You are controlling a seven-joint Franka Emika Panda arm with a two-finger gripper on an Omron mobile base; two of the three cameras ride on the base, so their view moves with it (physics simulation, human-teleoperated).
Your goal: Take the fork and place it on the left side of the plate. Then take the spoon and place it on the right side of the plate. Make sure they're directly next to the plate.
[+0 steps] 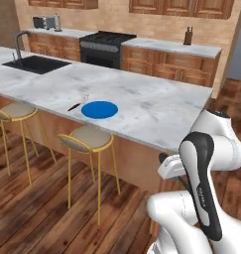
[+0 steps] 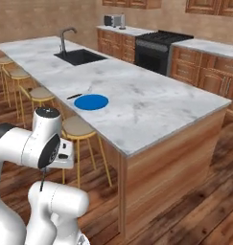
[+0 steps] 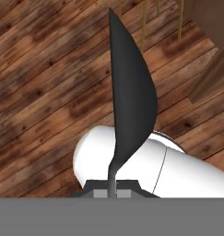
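1. Left base view: the blue plate (image 1: 99, 109) lies near the counter's (image 1: 156, 106) front edge, well ahead of and above the folded arm (image 1: 206, 163). The fork (image 1: 74, 106) lies just beside the plate's left rim; whether they touch cannot be told. A tan stool (image 1: 87, 139) stands under the edge directly below the plate, with a second stool (image 1: 15, 110) further left. Bare marble spreads right of the plate out to the counter's corner.
2. Right base view: the plate (image 2: 91, 102) and fork (image 2: 74, 96) sit on the counter (image 2: 151, 110) beyond the arm (image 2: 36, 143). The nearest stool (image 2: 77, 127) stands between the arm and the island. The sink (image 2: 79, 56) and stove (image 2: 161, 45) are far behind. Open marble lies on the plate's right side.
3. Hand view: the gripper (image 3: 112, 189) is closed narrowly on the spoon (image 3: 132, 97), whose dark bowl rises edge-on from between the tips. Wooden floor (image 3: 44, 78) lies beyond it, with thin stool legs (image 3: 143, 23) and the island's brown corner (image 3: 210, 18) at the far upper right.
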